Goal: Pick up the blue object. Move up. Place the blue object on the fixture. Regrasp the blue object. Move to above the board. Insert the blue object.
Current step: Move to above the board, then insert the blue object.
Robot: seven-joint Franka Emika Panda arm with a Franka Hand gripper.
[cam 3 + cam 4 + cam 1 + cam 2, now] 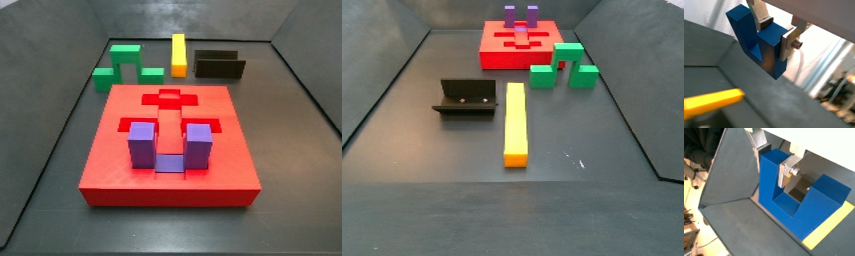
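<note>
Claw (774,162) grips one prong of the blue object (794,198), prongs pointing toward the wrist.

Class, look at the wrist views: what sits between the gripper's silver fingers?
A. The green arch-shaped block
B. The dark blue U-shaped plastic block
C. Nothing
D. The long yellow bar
B: in both wrist views the gripper clamps one prong of the dark blue U-shaped plastic block.

Colour reference for the items you see

You have a dark blue block (794,198) between the gripper (774,159)'s silver fingers (786,172); the board (171,150) is red with a lilac-purple block (166,146) in it; the bar (515,122) is yellow with an orange end; the arch-shaped block (563,65) is green; the fixture (468,99) is black; the floor (422,195) is dark grey.
</note>
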